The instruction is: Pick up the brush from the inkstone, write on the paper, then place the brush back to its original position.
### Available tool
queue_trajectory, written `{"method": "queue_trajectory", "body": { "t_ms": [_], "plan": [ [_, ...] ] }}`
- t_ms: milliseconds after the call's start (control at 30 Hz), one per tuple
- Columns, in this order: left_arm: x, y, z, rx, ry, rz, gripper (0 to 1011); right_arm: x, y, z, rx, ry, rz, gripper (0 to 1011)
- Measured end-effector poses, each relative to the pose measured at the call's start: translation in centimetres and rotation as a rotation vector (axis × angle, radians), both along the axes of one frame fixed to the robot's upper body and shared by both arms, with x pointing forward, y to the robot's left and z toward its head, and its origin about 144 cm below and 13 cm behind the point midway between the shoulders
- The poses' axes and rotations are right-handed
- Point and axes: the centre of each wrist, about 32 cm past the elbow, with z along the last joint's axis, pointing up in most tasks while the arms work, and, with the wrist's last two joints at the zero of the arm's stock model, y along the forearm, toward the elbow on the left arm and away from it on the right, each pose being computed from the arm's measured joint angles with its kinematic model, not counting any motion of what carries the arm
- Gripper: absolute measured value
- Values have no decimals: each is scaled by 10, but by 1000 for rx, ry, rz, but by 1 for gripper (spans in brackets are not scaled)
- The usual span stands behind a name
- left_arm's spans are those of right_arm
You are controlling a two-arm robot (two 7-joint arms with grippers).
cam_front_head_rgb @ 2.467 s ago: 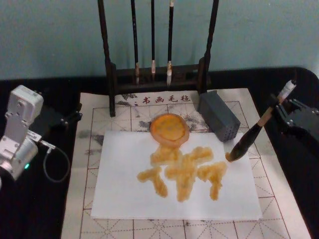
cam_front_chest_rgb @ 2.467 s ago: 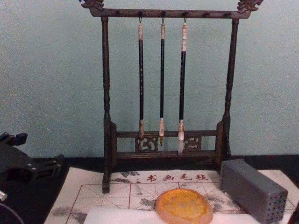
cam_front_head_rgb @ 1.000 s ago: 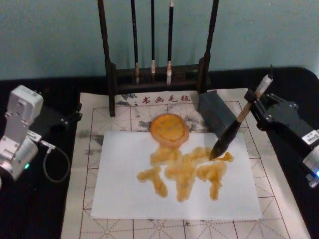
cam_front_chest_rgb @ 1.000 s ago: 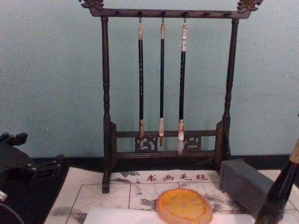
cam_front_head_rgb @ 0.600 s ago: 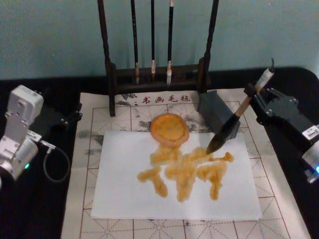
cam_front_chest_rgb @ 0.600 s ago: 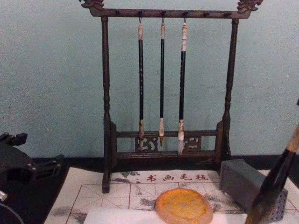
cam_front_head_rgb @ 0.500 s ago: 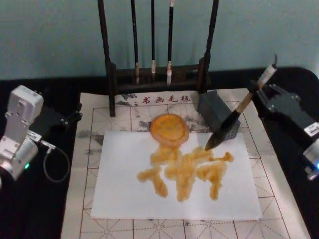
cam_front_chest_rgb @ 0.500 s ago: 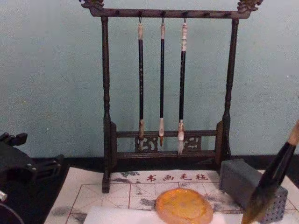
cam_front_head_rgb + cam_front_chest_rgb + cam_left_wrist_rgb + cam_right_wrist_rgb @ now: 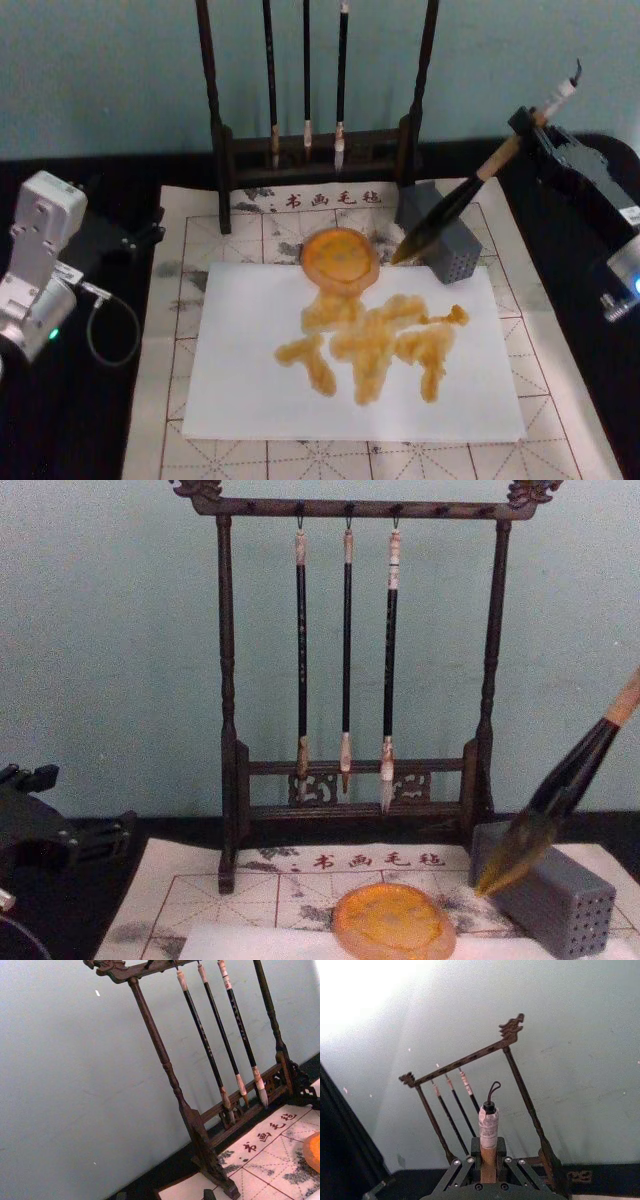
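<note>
Amber and translucent, the inkstone (image 9: 340, 258) sits on the far edge of the white paper (image 9: 240, 390), overlapping it. Wet amber strokes (image 9: 370, 345) spread over the sheet at 6 o'clock from the dish.

The calligraphy brush (image 9: 465, 195) is off the inkstone and in the air. The right tool (image 9: 533, 128), at about 2 o'clock from the dish, is closed on the tan handle below the white end cap. The brush slants down from there, and its dark bristle tip hangs just at 3 o'clock of the inkstone, apart from it. The tip lies in front of the grey block with small holes (image 9: 458, 258), above the felt mat (image 9: 560, 400).

A dark wooden brush rack (image 9: 315, 150) with three thin brushes (image 9: 306, 70) hanging stands at 12 o'clock.

The left tool (image 9: 150, 232) rests on the black counter (image 9: 60, 420) at 9 o'clock of the mat; it is open.
</note>
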Motion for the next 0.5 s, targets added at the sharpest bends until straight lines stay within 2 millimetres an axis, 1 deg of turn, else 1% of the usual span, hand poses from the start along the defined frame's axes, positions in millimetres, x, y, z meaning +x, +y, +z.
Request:
{"method": "queue_trajectory", "body": {
  "t_ms": [67,133,200,400,500],
  "plan": [
    [0,0,0,0,0,0,1001,7,2,0,34,21,0,197],
    [0,0,0,0,0,0,1001,9,2,-1,42,28,-1,197],
    [0,0,0,0,0,0,1001,18,5,-2,94,68,-4,197],
    [0,0,0,0,0,0,1001,37,9,-6,191,156,-7,197],
    [0,0,0,0,0,0,1001,42,10,-8,213,183,-4,197]
  ]
}}
